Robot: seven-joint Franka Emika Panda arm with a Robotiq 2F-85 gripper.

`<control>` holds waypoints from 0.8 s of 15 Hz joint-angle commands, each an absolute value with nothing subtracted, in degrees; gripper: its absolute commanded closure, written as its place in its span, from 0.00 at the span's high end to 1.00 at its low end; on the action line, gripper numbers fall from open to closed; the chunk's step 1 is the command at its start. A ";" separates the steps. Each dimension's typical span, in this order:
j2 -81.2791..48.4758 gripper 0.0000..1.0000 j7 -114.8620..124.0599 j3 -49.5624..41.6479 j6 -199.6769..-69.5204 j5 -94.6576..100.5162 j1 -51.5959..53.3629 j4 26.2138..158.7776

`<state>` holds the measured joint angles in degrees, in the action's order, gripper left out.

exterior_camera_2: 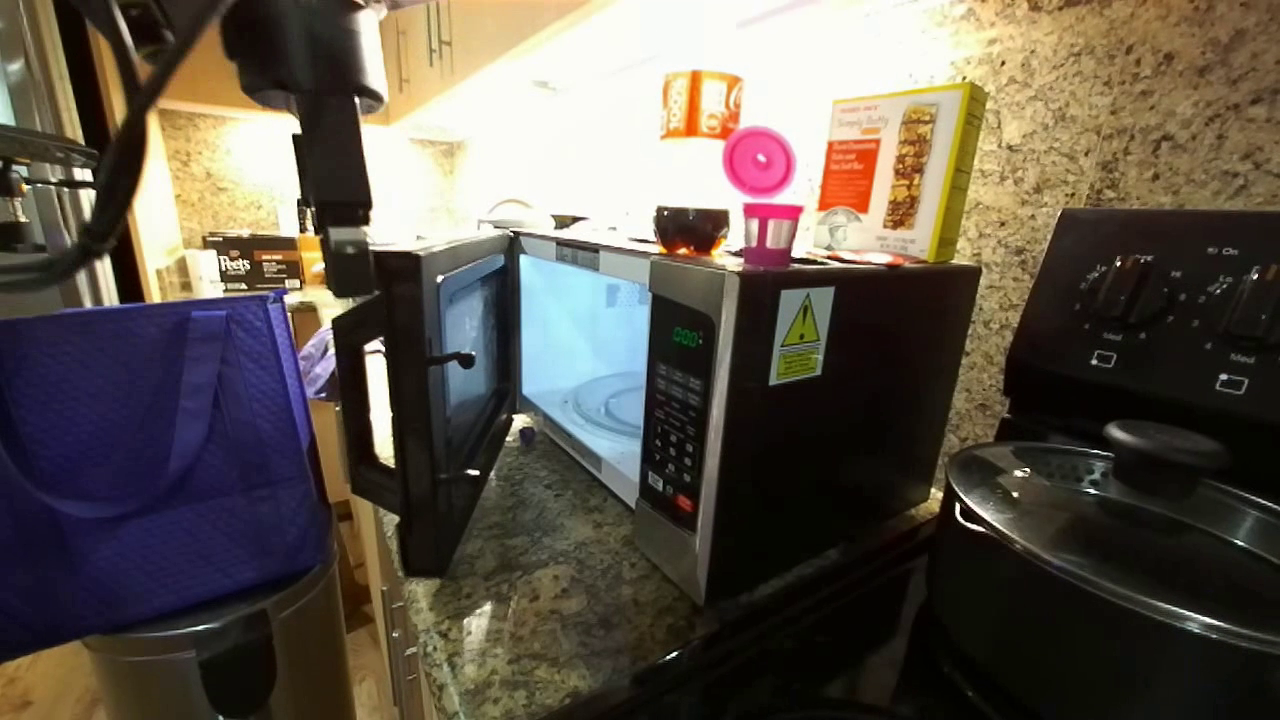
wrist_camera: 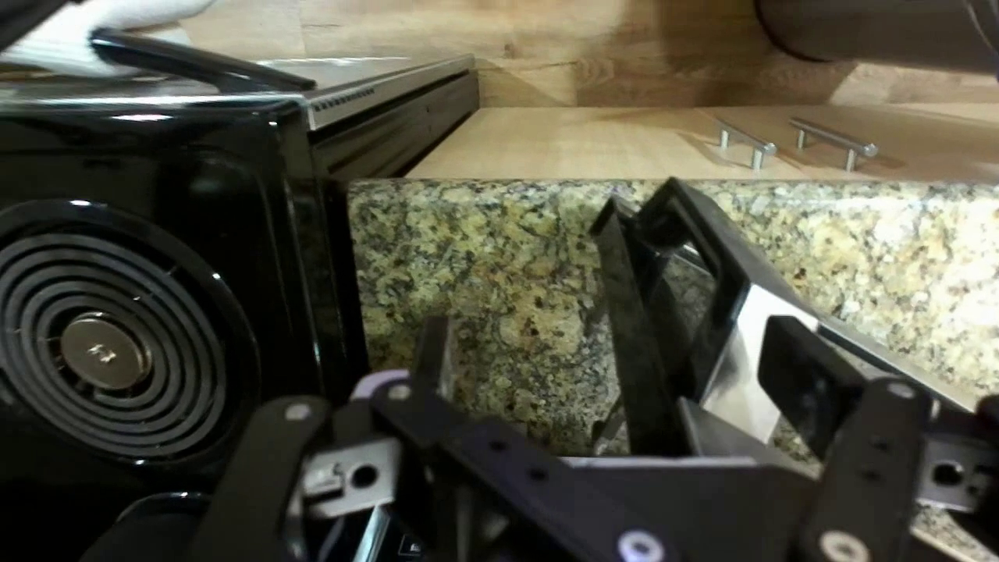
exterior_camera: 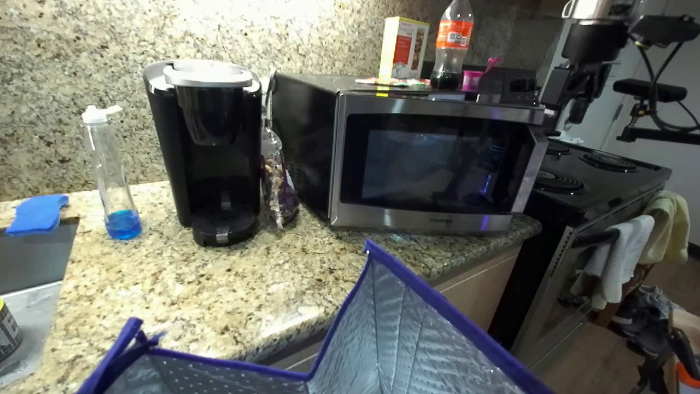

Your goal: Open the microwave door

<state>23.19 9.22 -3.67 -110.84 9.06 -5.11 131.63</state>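
Note:
The microwave (exterior_camera: 306, 137) is a steel-framed black box on the granite counter; its right side shows in an exterior view (exterior_camera_2: 840, 440). The microwave door (exterior_camera_2: 465, 350) stands well open, with the lit interior and glass turntable visible. The door's dark window faces out in an exterior view (exterior_camera: 415, 164). My gripper (exterior_camera_2: 348, 265) is by the door's free edge, near the top of the handle; it also shows in an exterior view (exterior_camera: 569, 109). In the wrist view my gripper (wrist_camera: 620, 363) is open, and the door (wrist_camera: 636, 343) appears between its fingers. I cannot tell whether a finger touches it.
A snack box (exterior_camera_2: 890, 170), a pink cup (exterior_camera_2: 770, 225) and a cola bottle (exterior_camera: 453, 49) stand on the microwave. A black coffee maker (exterior_camera: 210, 120) is beside it. The stove (exterior_camera: 601, 169) adjoins, with a lidded pot (exterior_camera_2: 1090, 570). A purple bag (exterior_camera_2: 150, 450) stands in front.

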 commanded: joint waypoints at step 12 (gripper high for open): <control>26.32 1.00 -6.17 -5.00 -109.65 14.85 -5.30 128.40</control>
<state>28.33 -7.25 -4.98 -108.25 14.09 -4.90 129.79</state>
